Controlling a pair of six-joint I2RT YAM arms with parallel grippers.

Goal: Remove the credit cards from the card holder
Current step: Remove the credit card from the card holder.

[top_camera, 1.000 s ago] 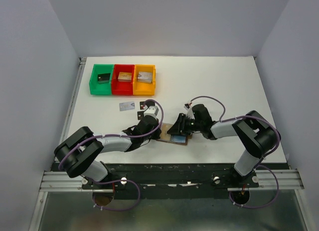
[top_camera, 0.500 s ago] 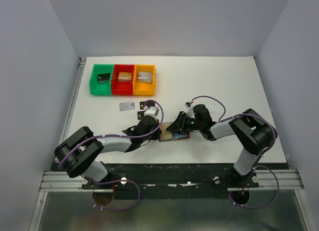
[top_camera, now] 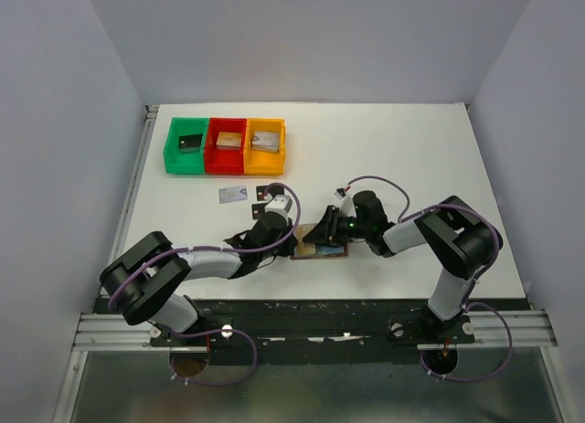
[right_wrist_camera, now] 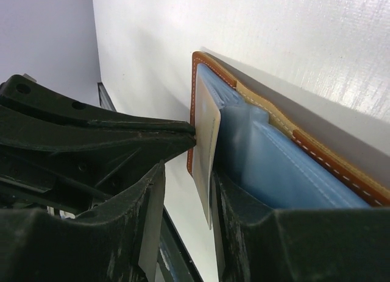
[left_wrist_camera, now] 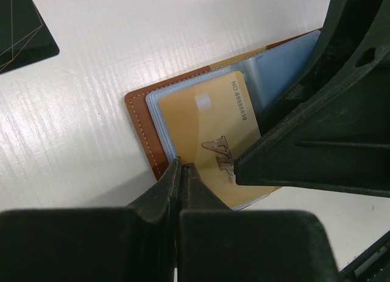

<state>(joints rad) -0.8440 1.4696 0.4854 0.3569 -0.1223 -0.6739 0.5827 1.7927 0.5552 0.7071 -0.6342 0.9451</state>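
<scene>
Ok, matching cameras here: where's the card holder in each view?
Top external: card holder just below centre.
Left wrist: card holder, centre to upper right, open.
Right wrist: card holder, centre to lower right.
Shared landmark: gold card poking from it, clear in both wrist views.

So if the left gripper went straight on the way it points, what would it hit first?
Most likely the gold card lying in the open card holder. The left gripper has its fingers shut and aimed at the card's near corner. Whether they touch it yet is unclear from the left wrist view.
</scene>
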